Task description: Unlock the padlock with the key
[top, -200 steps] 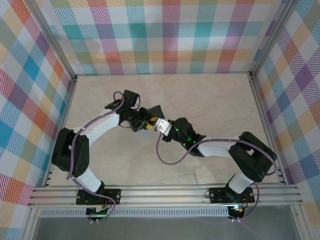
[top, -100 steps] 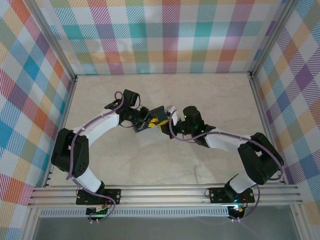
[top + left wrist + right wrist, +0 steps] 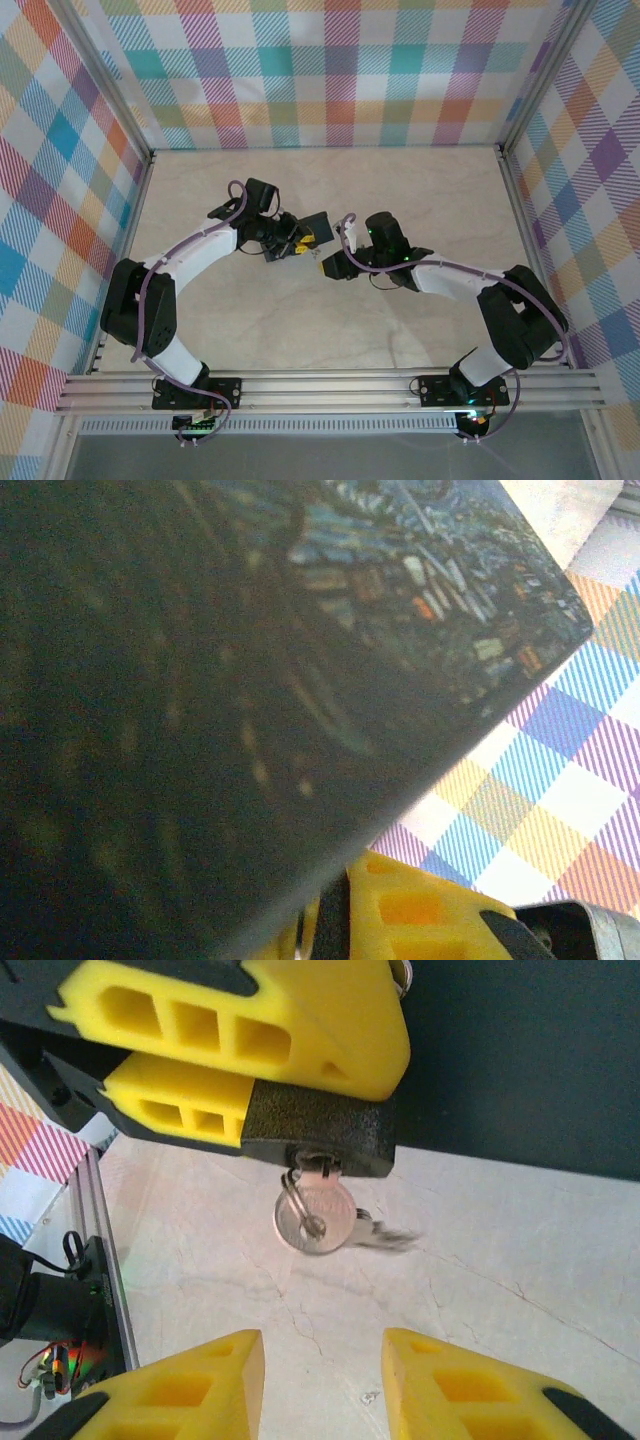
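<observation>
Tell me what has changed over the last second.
The right gripper has opened, let go of the key and drawn back toward the near edge; its arm swung out to the right. The key now sits in the keyhole of the padlock. The left gripper still clamps the padlock, in much the same place.

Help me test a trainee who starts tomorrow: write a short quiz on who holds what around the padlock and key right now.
1. True or false: the key hangs apart from the padlock.
2. Which grips the padlock? A the left gripper; B the right gripper; C neither.
3. Fill in: the right gripper's jaws stand ___, with nothing between them.
Key: 1 false, the key sits in the padlock; 2 A; 3 open.
</observation>
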`<control>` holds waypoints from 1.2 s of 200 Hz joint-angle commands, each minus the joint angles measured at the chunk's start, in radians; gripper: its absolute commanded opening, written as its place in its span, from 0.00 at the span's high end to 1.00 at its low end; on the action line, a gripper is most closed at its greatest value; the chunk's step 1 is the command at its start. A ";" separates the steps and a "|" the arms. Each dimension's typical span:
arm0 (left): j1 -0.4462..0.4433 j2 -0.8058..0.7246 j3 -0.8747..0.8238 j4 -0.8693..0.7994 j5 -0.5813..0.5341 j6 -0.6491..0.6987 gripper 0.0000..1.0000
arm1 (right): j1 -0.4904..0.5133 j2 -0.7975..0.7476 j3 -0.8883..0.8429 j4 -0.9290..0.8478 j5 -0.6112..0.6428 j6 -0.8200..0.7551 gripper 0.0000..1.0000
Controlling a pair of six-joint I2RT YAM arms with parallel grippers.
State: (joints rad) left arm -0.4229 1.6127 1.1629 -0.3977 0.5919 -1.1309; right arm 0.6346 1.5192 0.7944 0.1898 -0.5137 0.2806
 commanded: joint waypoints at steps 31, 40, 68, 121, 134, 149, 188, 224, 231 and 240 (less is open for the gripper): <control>0.009 -0.028 0.056 -0.058 -0.038 0.036 0.82 | 0.010 -0.109 0.032 0.002 0.098 -0.148 0.60; 0.009 -0.028 0.052 -0.054 -0.037 0.034 0.82 | 0.018 -0.117 0.032 0.019 0.104 -0.184 0.59; 0.009 -0.031 0.056 -0.052 -0.035 0.033 0.82 | 0.089 -0.105 0.028 0.080 0.171 -0.321 0.56; 0.009 -0.027 0.052 -0.042 -0.027 0.026 0.84 | 0.150 0.007 0.080 0.134 0.288 -0.470 0.56; 0.009 -0.028 0.052 -0.042 -0.023 0.026 0.85 | 0.153 0.028 0.087 0.147 0.317 -0.479 0.58; 0.009 -0.031 0.053 -0.044 -0.020 0.027 0.85 | 0.156 0.053 0.099 0.144 0.364 -0.491 0.62; 0.009 -0.037 0.052 -0.051 -0.016 0.036 0.85 | 0.155 0.081 0.102 0.166 0.406 -0.525 0.65; 0.009 -0.041 0.049 -0.057 -0.015 0.039 0.85 | 0.143 0.088 0.103 0.192 0.468 -0.534 0.70; 0.009 -0.042 0.049 -0.059 -0.016 0.039 0.86 | 0.140 0.087 0.103 0.192 0.472 -0.536 0.70; 0.009 -0.043 0.048 -0.063 -0.019 0.040 0.86 | 0.136 0.081 0.097 0.192 0.472 -0.541 0.70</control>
State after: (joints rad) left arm -0.4099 1.6127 1.1900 -0.4194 0.5190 -1.1065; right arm 0.7982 1.5833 0.8772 0.3660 -0.1383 -0.2306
